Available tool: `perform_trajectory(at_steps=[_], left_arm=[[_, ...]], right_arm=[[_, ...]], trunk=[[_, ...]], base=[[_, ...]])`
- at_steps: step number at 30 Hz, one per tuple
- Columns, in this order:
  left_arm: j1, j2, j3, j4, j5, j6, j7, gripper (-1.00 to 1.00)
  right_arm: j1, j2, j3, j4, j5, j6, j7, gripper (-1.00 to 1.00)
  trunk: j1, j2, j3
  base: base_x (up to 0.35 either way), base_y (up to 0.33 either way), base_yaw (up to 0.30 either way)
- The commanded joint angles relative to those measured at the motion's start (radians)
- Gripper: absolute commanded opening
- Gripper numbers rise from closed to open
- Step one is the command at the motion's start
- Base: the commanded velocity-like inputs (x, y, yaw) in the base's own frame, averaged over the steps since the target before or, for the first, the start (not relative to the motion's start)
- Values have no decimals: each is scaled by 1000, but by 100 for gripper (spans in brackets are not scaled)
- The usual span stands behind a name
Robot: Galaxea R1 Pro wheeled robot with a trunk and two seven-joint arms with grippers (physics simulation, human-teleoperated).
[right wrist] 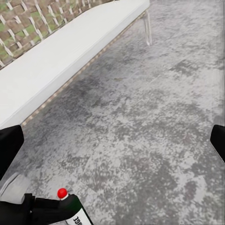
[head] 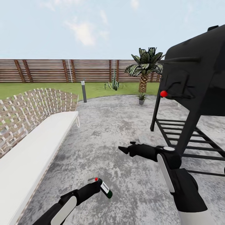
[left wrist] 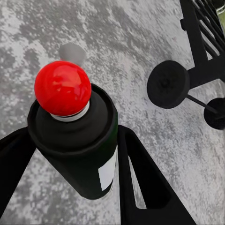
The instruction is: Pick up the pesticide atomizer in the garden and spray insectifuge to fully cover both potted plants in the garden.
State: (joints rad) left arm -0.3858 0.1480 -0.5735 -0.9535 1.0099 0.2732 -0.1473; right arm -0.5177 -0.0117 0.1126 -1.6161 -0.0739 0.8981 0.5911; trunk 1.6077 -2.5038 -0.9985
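Atomizer in hand, but a grill to clear and far plants to reach

The big black barrel grill on its slatted frame (head: 193, 93) fills the 2 to 3 o'clock side of the head view, and the right arm sits close against its legs, so a careless swing or forward roll could likely clip the frame. The long white bench with woven backrest (head: 34, 147) runs from 8 to 10 o'clock on the grey stone paving (head: 115, 125). One small grey-potted green plant (head: 142, 98) stands far off near 12 o'clock below the palm; spraying from here would probably miss it. The right gripper (head: 122, 149) has its fingers apart, empty. The left gripper (head: 95, 187) is clamped on the dark green, white-labelled pesticide atomizer (head: 105, 188), held tilted at 6 o'clock; a loose hold might let it slip.
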Motion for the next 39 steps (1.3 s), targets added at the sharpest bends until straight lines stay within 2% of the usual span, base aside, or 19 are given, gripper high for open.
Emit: perform_trajectory(at_steps=[1,39], left_arm=[[-1,1,-2,-1,8,3,0,-100],[-1,1,-2,6,7,3,0,-100]], right_arm=[[-1,-1,1,-1,-7,7,-4,100],[-1,-1,-4,-1,-7,6,-3,100]], trunk=[[0,0,-1],[0,0,-1]], base=[[338,0,0],[338,0,0]])
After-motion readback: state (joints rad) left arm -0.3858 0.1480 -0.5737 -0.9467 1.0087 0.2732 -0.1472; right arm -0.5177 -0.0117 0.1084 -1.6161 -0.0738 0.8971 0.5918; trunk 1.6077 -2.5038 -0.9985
